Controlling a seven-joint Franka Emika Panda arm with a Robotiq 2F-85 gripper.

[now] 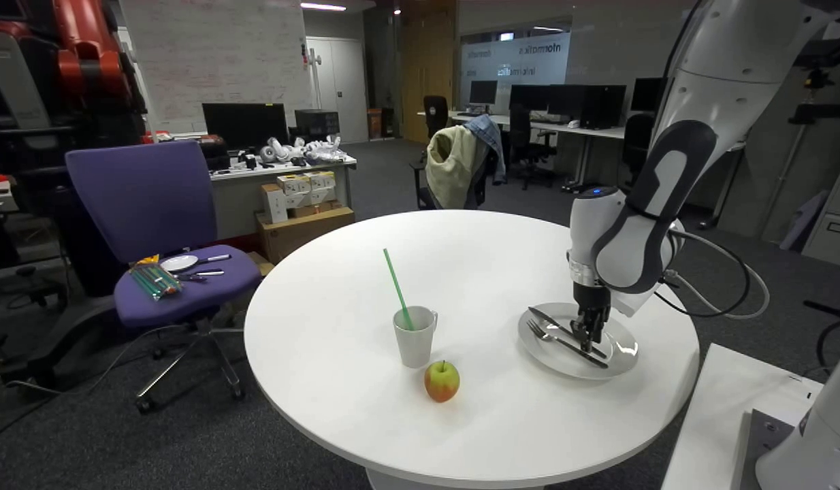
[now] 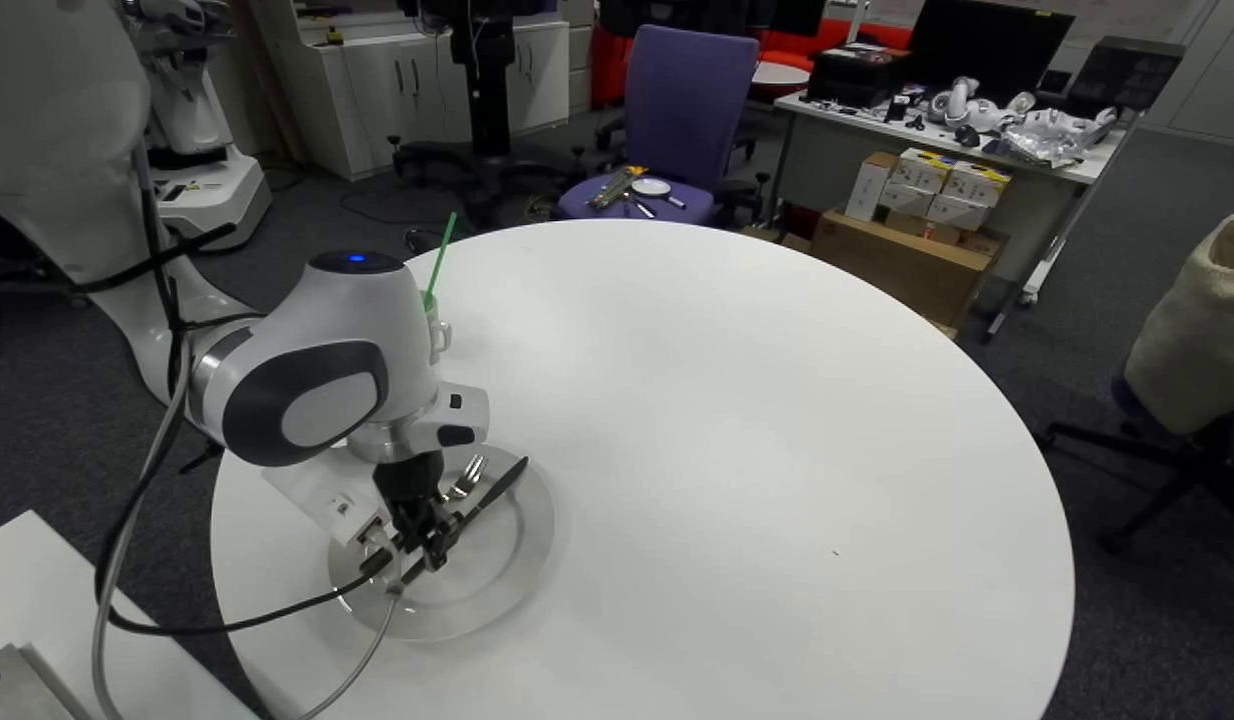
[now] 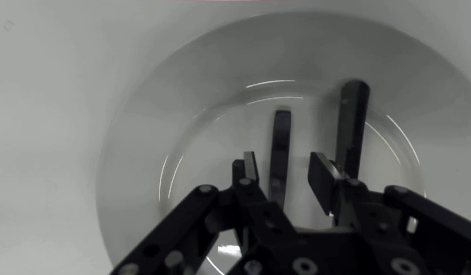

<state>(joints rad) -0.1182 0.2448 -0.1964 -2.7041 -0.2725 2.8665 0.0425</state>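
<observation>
Gripper (image 3: 284, 164) stood at lower centre of the wrist view, fingers moderately parted, holding nothing; one slim dark cutlery handle (image 3: 280, 145) lay between them, a gap either side. A thicker rounded handle (image 3: 353, 118) rested right of centre; both lay on the plate (image 3: 136, 133).

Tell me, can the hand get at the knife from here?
Likely yes: the hand is open, and the knife appears between its parted fingers in the wrist view. The fork runs close beside one finger and might crowd it.
</observation>
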